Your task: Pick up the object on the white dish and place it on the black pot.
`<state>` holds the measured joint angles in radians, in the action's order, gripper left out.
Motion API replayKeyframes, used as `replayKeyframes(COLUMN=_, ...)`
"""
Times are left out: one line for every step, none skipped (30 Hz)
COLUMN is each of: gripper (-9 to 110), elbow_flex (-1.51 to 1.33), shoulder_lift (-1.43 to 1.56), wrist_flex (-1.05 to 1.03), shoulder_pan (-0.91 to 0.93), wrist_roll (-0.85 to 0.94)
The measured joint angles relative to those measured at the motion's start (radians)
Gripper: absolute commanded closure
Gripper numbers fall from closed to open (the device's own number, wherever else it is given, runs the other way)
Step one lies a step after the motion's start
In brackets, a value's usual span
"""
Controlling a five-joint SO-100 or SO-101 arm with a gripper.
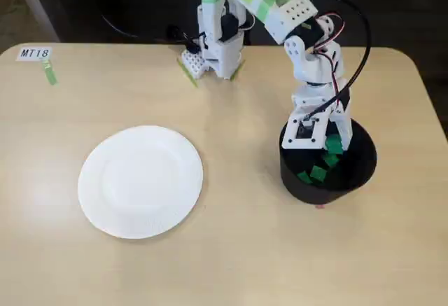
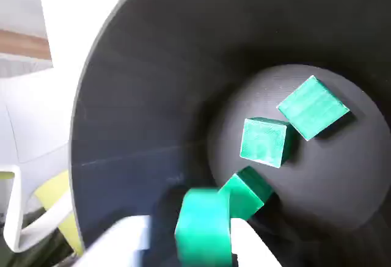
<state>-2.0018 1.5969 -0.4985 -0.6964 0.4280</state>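
The green cube (image 2: 204,230) I am carrying sits blurred at the bottom of the wrist view, between my gripper's (image 2: 204,248) white fingers, which look closed on it with only the cube's width between them. It hangs inside the mouth of the black pot (image 1: 327,180), above the floor, so I judge I am at the release step: the pick and the carry are done and the drop is not. The next move calls for little more than parting the jaws, then lifting straight up so the fingers clear the pot wall, which runs close on the left in the wrist view. On the pot floor I count 3 other green cubes (image 2: 264,142) lying loose, 2 of them touching or nearly so, the nearest partly hidden behind my cube. The fixed view also shows green pieces in the pot under the gripper (image 1: 313,132). The white dish (image 1: 141,181) lies well apart on the table (image 1: 231,250), and I see nothing on it.
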Motion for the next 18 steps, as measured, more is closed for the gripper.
replayKeyframes(gripper=73, elbow_flex=0.002, shoulder_lift=0.0, wrist_flex=-0.002, shoulder_pan=0.0, wrist_roll=0.0)
replayKeyframes(gripper=76, elbow_flex=0.003, shoulder_lift=0.0, wrist_flex=-0.006, shoulder_pan=0.0, wrist_roll=0.0)
replayKeyframes(gripper=85, elbow_flex=0.005, shoulder_lift=0.0, wrist_flex=-0.006, shoulder_pan=0.0, wrist_roll=0.0)
replayKeyframes(gripper=96, elbow_flex=0.005, shoulder_lift=0.003, wrist_flex=-0.006, shoulder_pan=0.0, wrist_roll=0.0)
replayKeyframes(gripper=101, elbow_flex=0.005, shoulder_lift=0.008, wrist_flex=-0.009, shoulder_pan=0.002, wrist_roll=0.0)
replayKeyframes(gripper=101, elbow_flex=0.005, shoulder_lift=0.017, wrist_flex=-0.012, shoulder_pan=0.009, wrist_roll=0.0)
replayKeyframes(gripper=101, elbow_flex=0.008, shoulder_lift=0.025, wrist_flex=-0.015, shoulder_pan=0.015, wrist_roll=0.0)
replayKeyframes(gripper=101, elbow_flex=0.02, shoulder_lift=0.034, wrist_flex=-0.025, shoulder_pan=0.026, wrist_roll=0.0)
replayKeyframes(gripper=101, elbow_flex=0.034, shoulder_lift=0.044, wrist_flex=-0.038, shoulder_pan=0.04, wrist_roll=-0.003)
replayKeyframes(gripper=101, elbow_flex=0.057, shoulder_lift=0.057, wrist_flex=-0.06, shoulder_pan=0.055, wrist_roll=-0.006)
replayKeyframes(gripper=101, elbow_flex=0.081, shoulder_lift=0.067, wrist_flex=-0.081, shoulder_pan=0.072, wrist_roll=-0.012)
replayKeyframes(gripper=101, elbow_flex=0.112, shoulder_lift=0.081, wrist_flex=-0.107, shoulder_pan=0.094, wrist_roll=-0.018)
replayKeyframes(gripper=101, elbow_flex=0.147, shoulder_lift=0.095, wrist_flex=-0.138, shoulder_pan=0.115, wrist_roll=-0.025)
replayKeyframes(gripper=101, elbow_flex=0.181, shoulder_lift=0.112, wrist_flex=-0.169, shoulder_pan=0.141, wrist_roll=-0.043)
replayKeyframes(gripper=101, elbow_flex=0.216, shoulder_lift=0.132, wrist_flex=-0.204, shoulder_pan=0.172, wrist_roll=-0.069)
replayKeyframes(gripper=101, elbow_flex=0.247, shoulder_lift=0.161, wrist_flex=-0.244, shoulder_pan=0.204, wrist_roll=-0.098)
replayKeyframes(gripper=102, elbow_flex=0.264, shoulder_lift=0.196, wrist_flex=-0.284, shoulder_pan=0.242, wrist_roll=-0.146)
replayKeyframes(gripper=102, elbow_flex=0.27, shoulder_lift=0.241, wrist_flex=-0.324, shoulder_pan=0.285, wrist_roll=-0.207)
